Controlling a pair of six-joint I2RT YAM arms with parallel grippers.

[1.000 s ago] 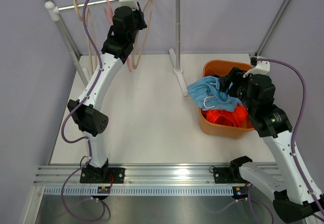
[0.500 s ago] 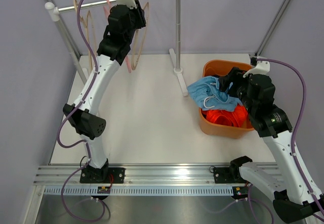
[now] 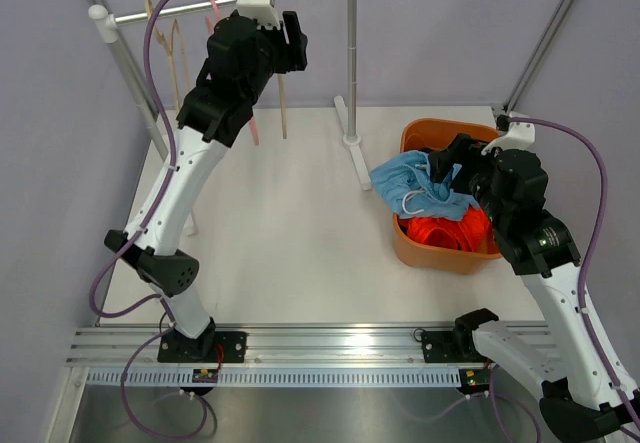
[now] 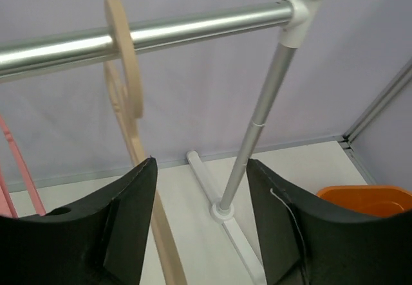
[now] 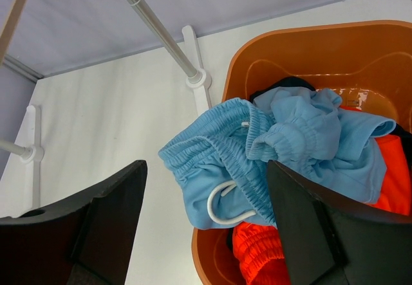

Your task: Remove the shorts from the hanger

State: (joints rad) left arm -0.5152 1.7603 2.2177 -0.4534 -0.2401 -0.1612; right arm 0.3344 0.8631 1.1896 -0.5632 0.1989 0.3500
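Some things are hard for me to see. Of the dark navy pair [image 5: 284,83] only a small dark patch shows, behind the light blue pair [image 5: 270,143], deep in the orange basket [image 5: 322,56]. The bright orange pair [image 5: 257,256] lies under the blue one, and the bottom edge of the right wrist view cuts it off. In the left wrist view the beige hanger [image 4: 135,140] is cut off below and the pink hanger [image 4: 19,163] runs out at the left edge.

All three pairs of shorts are in the basket, directly below my right tool [image 5: 205,169]. This tool is released and hangs above them, touching nothing. The blue pair spills over the basket rim on the side of the rack, and its white drawstring [image 5: 222,211] lies between my two fingers in the view.

My left tool [image 4: 201,163] is far from the shorts, up at the rail [image 4: 206,24]. It is also released. The beige hanger hangs from the rail and passes down just beside my left finger, inside the gap; whether it touches the finger I cannot tell. The pink hanger is outside that finger. The rack post [image 4: 261,118] stands beyond my right finger.

Between the rack and the basket the surface [image 3: 290,233] is bare.
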